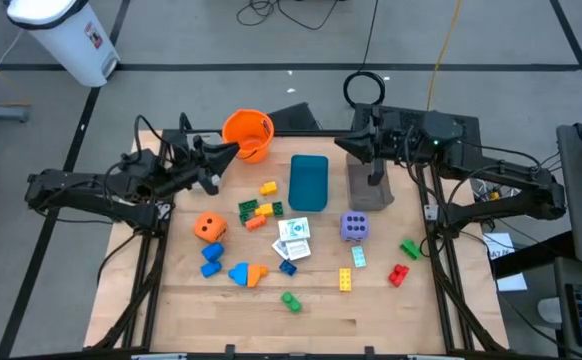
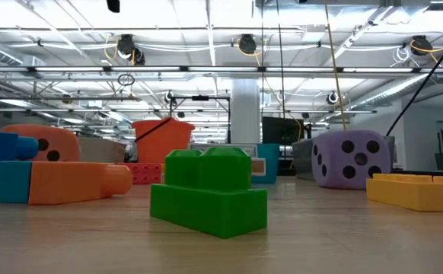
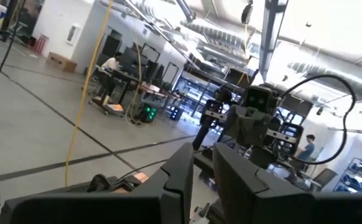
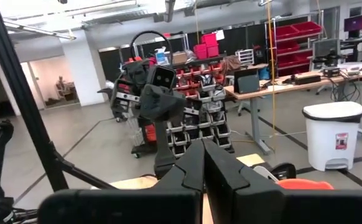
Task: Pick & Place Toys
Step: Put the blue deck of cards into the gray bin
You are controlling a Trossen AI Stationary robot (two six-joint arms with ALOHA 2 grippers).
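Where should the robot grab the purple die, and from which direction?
Take the purple die across two opposite flat side faces, coming straight down from above. It sits flat on the table with open space around it; only the small light-blue brick lies near its front, so probably grip left-to-right.

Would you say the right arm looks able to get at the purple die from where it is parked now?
Probably yes. The purple die stands alone on the right half of the table, with open wood around it, and the right gripper, jaws shut, waits just beyond the grey tray with nothing between.

A green brick (image 2: 208, 194) is seen nearest on the worktop (image 2: 320, 243), flanked by an orange brick (image 2: 77, 183) and a purple die (image 2: 348, 158).
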